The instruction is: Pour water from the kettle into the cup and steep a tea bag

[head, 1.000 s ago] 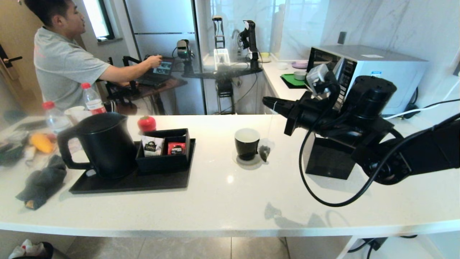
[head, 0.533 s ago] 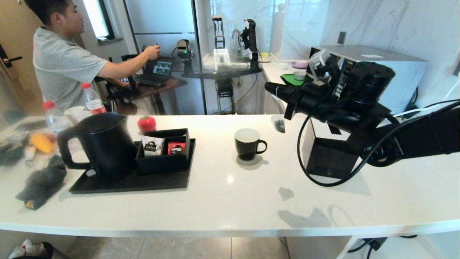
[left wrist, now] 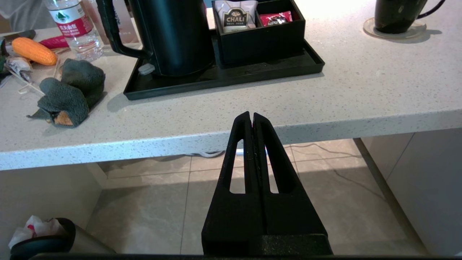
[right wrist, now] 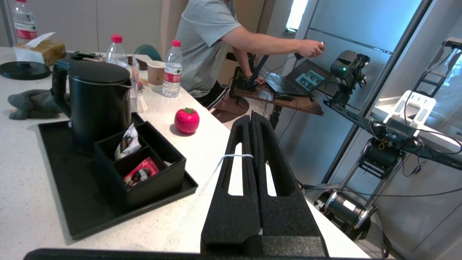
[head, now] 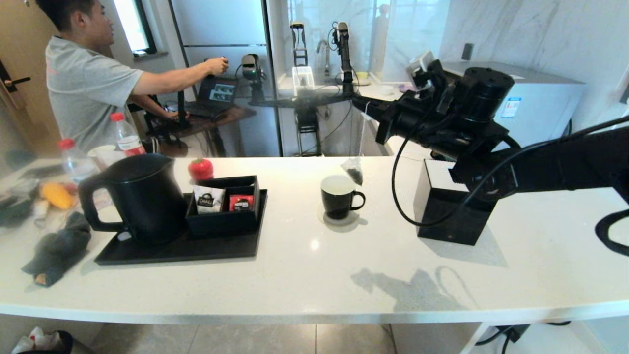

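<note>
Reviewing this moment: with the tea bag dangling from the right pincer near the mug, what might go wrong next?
1. The tea bag hangs by its thin string off the cup rim's right side, not over the opening; lowered here, it may land on the counter.
2. The right pincer is shut on the string alone, high above the cup, so the bag may swing.
3. The string might slip free.

Counter: long white speckled stone countertop fills the foreground.
Walls: pale marble wall panels at the right, glass partition behind.
Floor: grey glossy floor tiles.
Furniture: brown wooden desk with open black laptop.
Light: daylight from small dark-framed window.
</note>
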Motion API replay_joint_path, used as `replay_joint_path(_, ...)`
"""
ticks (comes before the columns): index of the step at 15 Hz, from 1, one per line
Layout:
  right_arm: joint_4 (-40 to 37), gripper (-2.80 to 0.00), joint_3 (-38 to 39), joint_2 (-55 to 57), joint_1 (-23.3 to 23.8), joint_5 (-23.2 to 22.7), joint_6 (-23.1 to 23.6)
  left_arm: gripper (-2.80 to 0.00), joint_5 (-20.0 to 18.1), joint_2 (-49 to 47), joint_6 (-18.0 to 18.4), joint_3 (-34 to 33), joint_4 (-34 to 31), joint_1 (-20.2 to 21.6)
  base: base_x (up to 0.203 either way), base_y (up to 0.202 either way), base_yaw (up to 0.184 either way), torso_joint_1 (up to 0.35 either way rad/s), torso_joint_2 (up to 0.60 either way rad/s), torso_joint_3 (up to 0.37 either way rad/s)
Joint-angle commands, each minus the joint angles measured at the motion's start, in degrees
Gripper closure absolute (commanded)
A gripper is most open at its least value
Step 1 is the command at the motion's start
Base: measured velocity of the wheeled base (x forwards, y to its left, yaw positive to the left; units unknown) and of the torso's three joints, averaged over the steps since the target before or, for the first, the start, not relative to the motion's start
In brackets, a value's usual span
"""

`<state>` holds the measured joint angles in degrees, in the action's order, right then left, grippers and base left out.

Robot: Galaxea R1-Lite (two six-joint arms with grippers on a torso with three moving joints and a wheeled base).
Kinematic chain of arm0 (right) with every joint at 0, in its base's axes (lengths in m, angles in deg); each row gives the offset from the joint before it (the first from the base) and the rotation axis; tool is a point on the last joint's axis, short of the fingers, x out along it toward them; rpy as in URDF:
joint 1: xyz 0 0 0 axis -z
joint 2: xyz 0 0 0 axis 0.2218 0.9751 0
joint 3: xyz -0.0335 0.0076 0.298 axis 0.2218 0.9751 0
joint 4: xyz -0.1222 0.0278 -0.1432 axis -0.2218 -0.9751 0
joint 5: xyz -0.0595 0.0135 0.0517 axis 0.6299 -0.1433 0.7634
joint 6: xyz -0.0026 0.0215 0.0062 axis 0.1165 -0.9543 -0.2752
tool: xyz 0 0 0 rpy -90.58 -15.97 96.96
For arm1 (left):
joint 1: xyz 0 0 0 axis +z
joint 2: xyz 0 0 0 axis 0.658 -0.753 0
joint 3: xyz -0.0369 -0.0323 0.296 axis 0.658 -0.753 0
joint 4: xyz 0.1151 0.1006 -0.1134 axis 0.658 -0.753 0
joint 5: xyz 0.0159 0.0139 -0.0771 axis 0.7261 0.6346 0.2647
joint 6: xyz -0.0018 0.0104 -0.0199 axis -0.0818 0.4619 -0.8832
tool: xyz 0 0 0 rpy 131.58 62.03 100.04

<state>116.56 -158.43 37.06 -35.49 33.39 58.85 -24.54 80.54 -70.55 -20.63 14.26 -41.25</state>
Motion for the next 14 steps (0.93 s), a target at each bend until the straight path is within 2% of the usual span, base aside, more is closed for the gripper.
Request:
replay_joint_path(1,-0.91,0.00,-3.95,3.23,-0.05,-0.25,0.08,0.00,-0.02,0.05,-0.01,0.00,0.00,0.01,0.000,0.000,0.000,0.000,0.00,0.000)
replay_joint_path(7,-0.67,0.00,-5.57,7.06,-0.09,-0.34,-0.01,0.00,0.07,0.05,-0.10,0.00,0.00,0.01,0.000,0.000,0.000,0.000,0.00,0.000)
replay_joint_path(14,-1.21,0.00,-12.62,14.20,-0.09,-0.34,-0.09,0.00,0.07,0.05,-0.19,0.00,0.00,0.01,0.000,0.000,0.000,0.000,0.00,0.000)
